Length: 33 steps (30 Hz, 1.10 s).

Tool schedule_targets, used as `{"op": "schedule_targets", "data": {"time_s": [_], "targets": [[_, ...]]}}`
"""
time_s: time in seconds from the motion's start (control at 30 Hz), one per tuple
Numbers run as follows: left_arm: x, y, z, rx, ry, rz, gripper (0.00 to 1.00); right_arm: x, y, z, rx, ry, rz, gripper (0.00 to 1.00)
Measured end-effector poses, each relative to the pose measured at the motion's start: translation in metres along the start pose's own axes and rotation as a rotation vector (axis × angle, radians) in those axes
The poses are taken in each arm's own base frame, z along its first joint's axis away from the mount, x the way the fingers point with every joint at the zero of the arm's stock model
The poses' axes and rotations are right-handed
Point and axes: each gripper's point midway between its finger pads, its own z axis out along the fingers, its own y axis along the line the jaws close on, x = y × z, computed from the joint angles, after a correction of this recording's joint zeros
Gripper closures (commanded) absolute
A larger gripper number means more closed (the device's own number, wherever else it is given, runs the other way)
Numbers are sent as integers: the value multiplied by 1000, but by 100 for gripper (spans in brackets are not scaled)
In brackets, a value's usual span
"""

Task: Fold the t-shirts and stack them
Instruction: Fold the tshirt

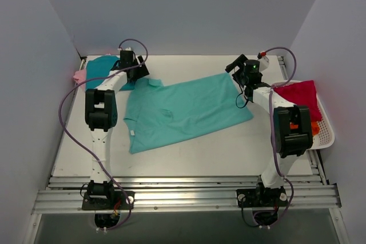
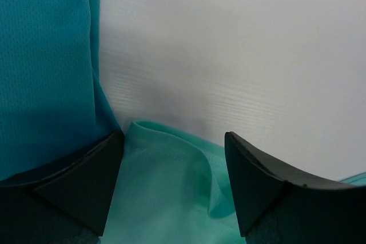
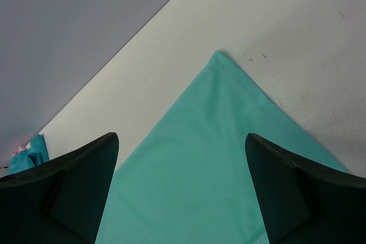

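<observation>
The mint tee (image 1: 183, 112) lies spread flat in the middle of the worktop (image 1: 200, 161). Its long axis runs across me from left to right, slanting so that the right end sits farther back than the left. Both of my claws hang over its far edge, one at each end.

My left claw (image 2: 172, 138) is wide and holds nothing. A rolled fold of the mint cloth lies directly below and between its fingers (image 2: 86, 181), and the darker teal tee (image 2: 46, 67) is just beside them on the left. My right claw (image 3: 181, 136) is also wide and empty. The far right corner of the mint tee points away from it, centred in the gap, with bare worktop on both sides of the tip.

I judge that each arm is nearer its own corner, so the coming move is a straight drop and pinch at both ends.

The teal tee and a pink one (image 1: 80, 76) sit at the far left. A crimson one (image 1: 298, 92) lies in the white basket (image 1: 327, 135) on the right.

I see no brand or print on any tee. A pale fleck on the mint tee's near left edge may be a label, but it is too small to read.
</observation>
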Motion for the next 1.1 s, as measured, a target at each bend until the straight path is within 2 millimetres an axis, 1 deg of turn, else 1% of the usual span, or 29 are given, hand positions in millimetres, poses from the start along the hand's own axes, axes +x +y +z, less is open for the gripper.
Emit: {"op": "schedule_targets", "data": {"time_s": [0.07,0.13,0.17,0.23,0.27,0.37,0.4,0.47,0.53,0.6,0.67,0.7,0.97,1.03,1.1], "targets": [[1,-1,0,-1,1,0,26,1,-1,0,1,1,0,12],[3,-2,0,-4,2,-3,29,1,-1,0,1,1,1,12],[4,-2,0,-7,3,-4,34,2,-2,0,2,2,0,12],[4,-1,0,-10,4,-9,39,3,-3,0,4,5,0,12],[5,-1,1,-12,4,-10,47,3,-4,0,5,5,0,12],[8,1,1,-19,11,-16,56,4,-4,1,7,6,0,12],[8,1,1,-21,12,-17,63,5,-5,2,7,6,1,12],[10,2,1,-24,18,-18,71,7,-6,3,10,10,2,12],[14,3,1,-29,29,-22,76,9,-8,5,15,15,1,12],[15,3,0,-31,35,-22,84,12,-11,7,21,20,0,12],[17,3,0,-34,40,-24,95,15,-14,9,27,26,-1,12],[17,3,0,-34,41,-26,97,16,-15,10,29,29,-2,12],[17,3,0,-35,41,-28,98,20,-18,13,36,35,-4,12],[17,4,-1,-34,40,-25,98,23,-20,17,42,41,-5,12],[20,5,-5,-40,46,-17,98,25,-21,26,47,47,-12,12]]}}
